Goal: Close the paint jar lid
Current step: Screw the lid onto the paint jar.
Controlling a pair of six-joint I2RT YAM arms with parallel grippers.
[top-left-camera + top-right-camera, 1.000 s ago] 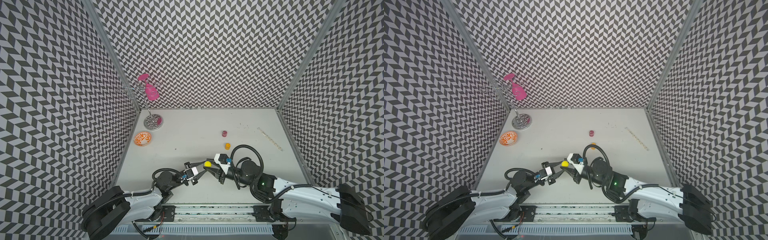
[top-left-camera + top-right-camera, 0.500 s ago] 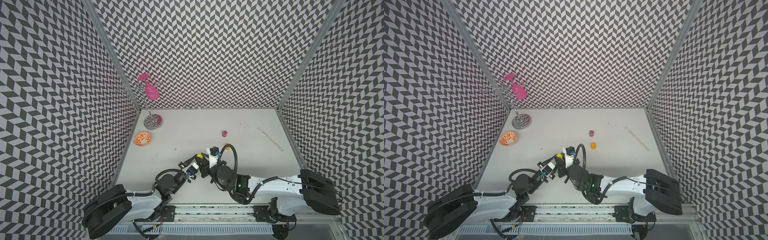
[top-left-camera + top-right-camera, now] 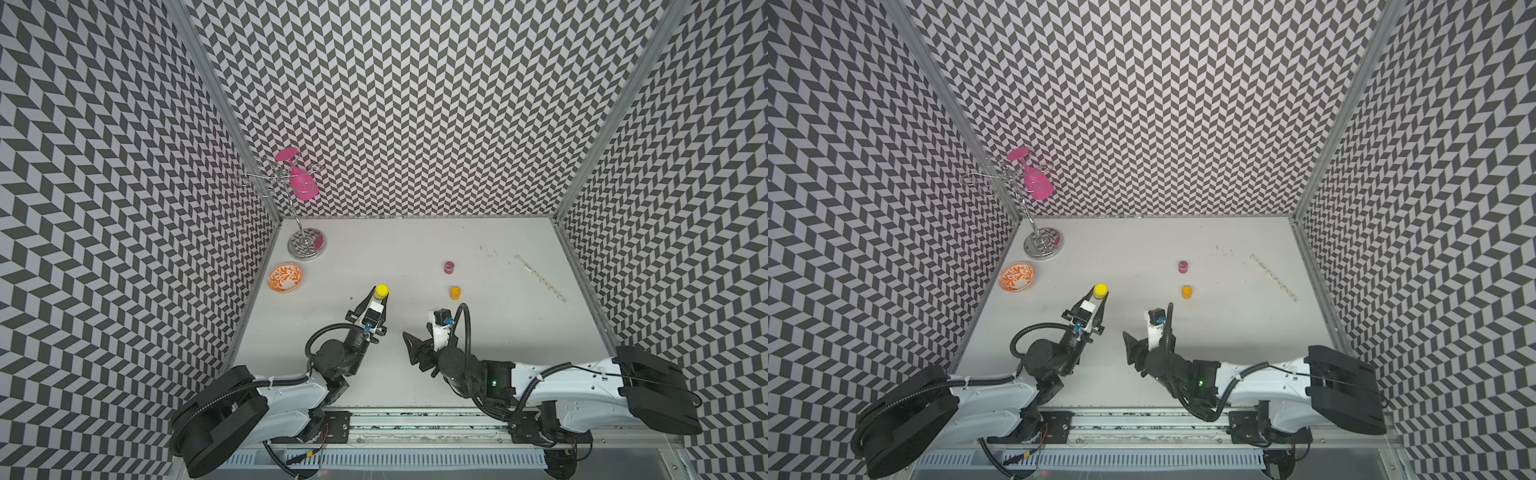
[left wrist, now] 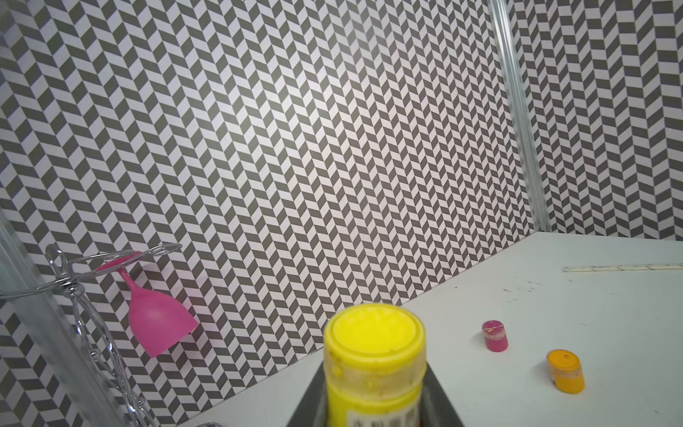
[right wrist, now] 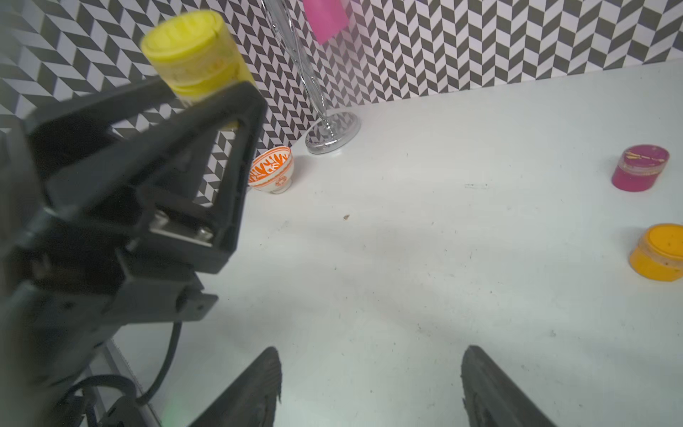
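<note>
**Right gripper lets go and backs off; capped jar stays in left gripper**

The orange-patterned bowl [image 3: 285,278] and the glass rack [image 3: 306,245] sit beyond the left gripper and off to its left, untouched.

The left gripper [image 3: 378,297] is clamped on the yellow paint jar [image 3: 381,290], same grip as a second ago. The jar is at the gripper's fingertips, tilted, and looks lifted off the surface [image 3: 415,245]. The lid [image 4: 373,327] is on the jar mouth and looks seated all round in the left wrist view. How tight it is can't be told.

The right gripper [image 5: 369,351] was up against the jar top a second ago with its jaws closed. Now the jaws are wide apart and empty. The gripper has pulled back well clear of the jar and is held well above bare surface. The pink jar [image 3: 448,267] and orange jar [image 3: 455,292] are ahead of it on its right, both capped and not involved.

Release plus retreat reads as a break between turns of the lid, so the task is likely not finished, with more tightening left. If the lid is only pressed on, the tilt could loosen it.
</note>
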